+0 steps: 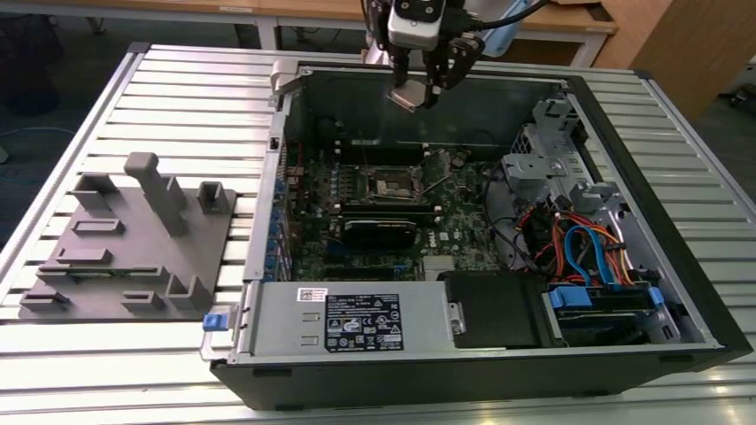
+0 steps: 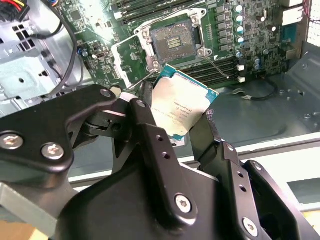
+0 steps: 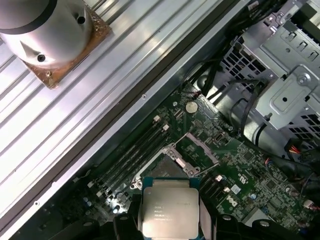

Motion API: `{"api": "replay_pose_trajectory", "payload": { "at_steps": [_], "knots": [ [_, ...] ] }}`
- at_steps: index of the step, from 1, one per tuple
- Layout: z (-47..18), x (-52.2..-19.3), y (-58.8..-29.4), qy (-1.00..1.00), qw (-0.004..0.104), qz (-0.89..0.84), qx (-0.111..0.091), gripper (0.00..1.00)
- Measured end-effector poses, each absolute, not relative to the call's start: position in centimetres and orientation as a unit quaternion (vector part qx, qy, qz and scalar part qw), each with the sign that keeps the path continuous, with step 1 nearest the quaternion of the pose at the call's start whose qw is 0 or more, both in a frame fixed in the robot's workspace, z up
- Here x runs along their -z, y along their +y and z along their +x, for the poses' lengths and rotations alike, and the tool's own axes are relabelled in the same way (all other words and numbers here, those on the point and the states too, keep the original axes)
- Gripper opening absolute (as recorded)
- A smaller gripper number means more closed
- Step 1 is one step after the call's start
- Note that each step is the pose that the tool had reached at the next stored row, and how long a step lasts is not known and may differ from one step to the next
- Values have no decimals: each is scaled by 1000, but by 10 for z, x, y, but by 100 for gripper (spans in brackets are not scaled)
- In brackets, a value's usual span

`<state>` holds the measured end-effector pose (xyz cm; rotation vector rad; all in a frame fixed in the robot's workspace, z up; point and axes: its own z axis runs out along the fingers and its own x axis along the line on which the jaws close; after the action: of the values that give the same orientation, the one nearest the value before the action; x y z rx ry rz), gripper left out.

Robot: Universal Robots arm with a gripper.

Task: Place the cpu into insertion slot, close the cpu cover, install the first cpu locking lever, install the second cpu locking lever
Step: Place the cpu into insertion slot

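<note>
The cpu, a flat square chip with a silver-tan top, is held tilted between the black fingers of my gripper, which is shut on its edges. In the exterior view the gripper hangs with the cpu in front of the back wall of the open computer case, well above the board. The insertion slot lies uncovered below, a dark square in a silver rim on the green board. The cpu cover stands swung open beside it. Both wire levers are released. The first wrist view shows the cpu beside the slot.
Long black memory slots flank the socket. A black card sits lower on the board. Drive cage and coloured cables fill the exterior view's right. A grey fixture block rests on the slatted table at the exterior view's left.
</note>
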<state>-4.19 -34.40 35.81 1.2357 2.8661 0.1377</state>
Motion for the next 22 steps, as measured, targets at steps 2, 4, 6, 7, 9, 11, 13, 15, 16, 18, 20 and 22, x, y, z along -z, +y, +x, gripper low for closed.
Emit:
{"api": "replay_pose_trajectory", "payload": {
  "at_steps": [2, 4, 6, 7, 9, 11, 13, 15, 16, 18, 20, 22],
  "knots": [
    [-42, -358, -344, 915, 9, 401, -44, 54],
    [-42, -357, -344, 913, 9, 406, -44, 54],
    [-42, -357, -344, 910, 10, 412, -44, 54],
    [-42, -356, -344, 909, 10, 415, -44, 54],
    [-42, -355, -344, 906, 10, 421, -44, 54],
    [-42, -355, -344, 903, 10, 427, -44, 54],
    [-42, -354, -344, 902, 10, 430, -44, 54],
    [-42, -353, -344, 900, 11, 435, -44, 54],
    [-42, -353, -344, 898, 11, 438, -44, 54],
    [-42, -352, -344, 894, 11, 445, -44, 54],
    [-42, -351, -344, 889, 12, 456, -43, 54],
    [-42, -350, -344, 882, 12, 469, -43, 54]
  ]
}}
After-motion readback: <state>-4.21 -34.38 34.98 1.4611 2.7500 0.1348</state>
